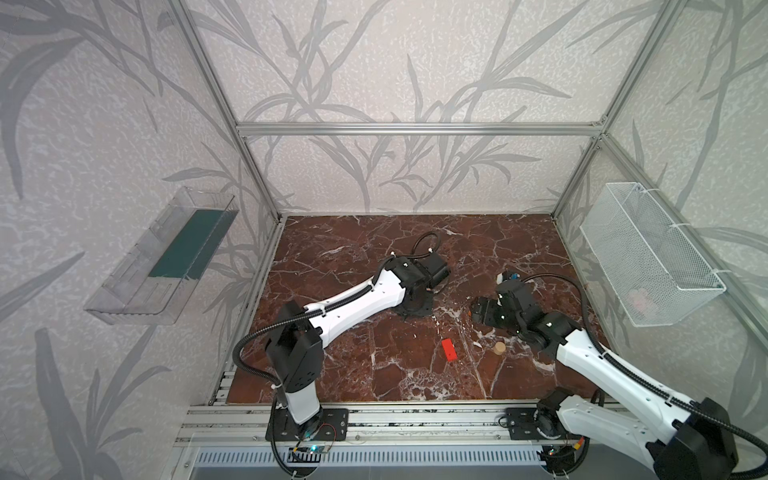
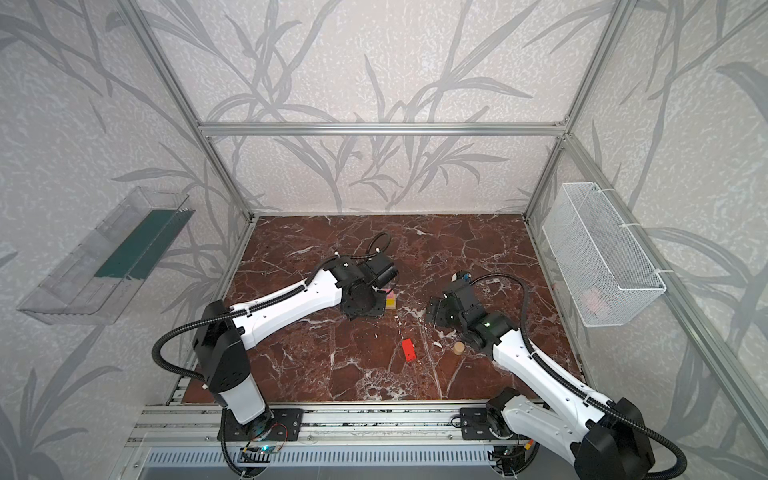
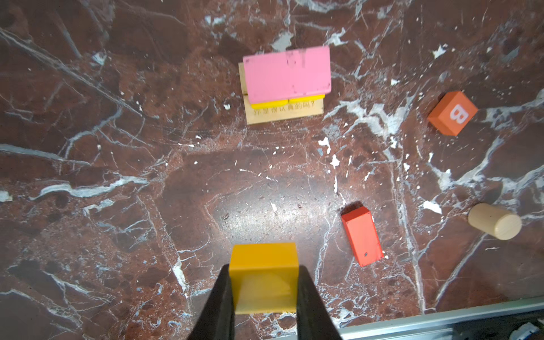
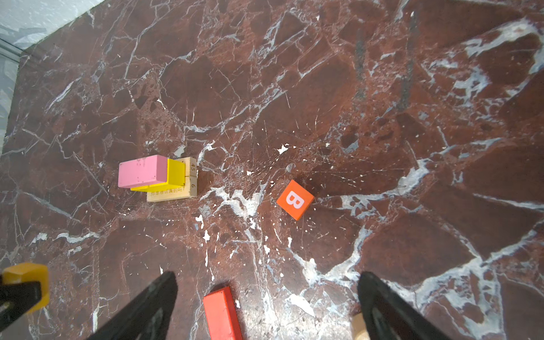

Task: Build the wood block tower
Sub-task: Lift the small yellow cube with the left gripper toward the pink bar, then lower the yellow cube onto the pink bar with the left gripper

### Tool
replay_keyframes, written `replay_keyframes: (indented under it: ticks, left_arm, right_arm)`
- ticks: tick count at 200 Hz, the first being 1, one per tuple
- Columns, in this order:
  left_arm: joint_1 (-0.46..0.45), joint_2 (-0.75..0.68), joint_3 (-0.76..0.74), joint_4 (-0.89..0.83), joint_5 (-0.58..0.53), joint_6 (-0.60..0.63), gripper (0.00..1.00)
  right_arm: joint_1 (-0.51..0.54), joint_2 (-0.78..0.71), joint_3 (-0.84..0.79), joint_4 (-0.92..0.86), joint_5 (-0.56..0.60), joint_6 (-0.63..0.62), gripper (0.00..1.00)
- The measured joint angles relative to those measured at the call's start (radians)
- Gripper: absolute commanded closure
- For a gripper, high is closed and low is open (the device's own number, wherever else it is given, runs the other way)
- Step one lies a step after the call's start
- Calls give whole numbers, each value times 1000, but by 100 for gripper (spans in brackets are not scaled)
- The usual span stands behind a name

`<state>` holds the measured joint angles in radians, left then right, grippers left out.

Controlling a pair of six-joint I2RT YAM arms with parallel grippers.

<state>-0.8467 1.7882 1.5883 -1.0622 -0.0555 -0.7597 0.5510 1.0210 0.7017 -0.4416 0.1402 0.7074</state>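
Note:
In the left wrist view my left gripper (image 3: 264, 269) is shut on an orange-yellow cube (image 3: 263, 276), lifted above the marble floor. Beyond it stands the tower: a tan plank (image 3: 282, 113), yellow cubes (image 3: 273, 101) and a pink brick (image 3: 287, 73) on top. An orange-red cube marked B (image 3: 452, 113), a red brick (image 3: 362, 235) and a tan cylinder (image 3: 494, 220) lie loose. My right gripper (image 4: 268, 278) hangs open near the B cube, holding nothing. In a top view the left arm hides most of the tower (image 2: 390, 297).
A white wire basket (image 1: 648, 257) hangs on the right wall and a clear plastic bin (image 1: 162, 257) on the left wall. An aluminium rail (image 1: 415, 415) carrying both arm bases runs along the floor's front edge. Metal frame posts stand at the back corners.

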Motion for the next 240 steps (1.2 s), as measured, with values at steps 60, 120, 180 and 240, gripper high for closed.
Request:
replay_keyframes:
  ticks: [60,120,180,240]
  left_arm:
    - [76,182,228,-78,9,37,80]
    - [97,269,322,-98,33,43,81]
    - [111,314,333,-96,34,40,80]
    - [120,332,342,-85,33,40,81]
  right_arm:
    - [-29,-6,-19,26,-27,3,4]
    - [-58,-14,-32,29,-42,2,4]
    - [-88,-16,-39,34,-57,1,4]
    - [-125,-58,-66,32,-66,-2,4]
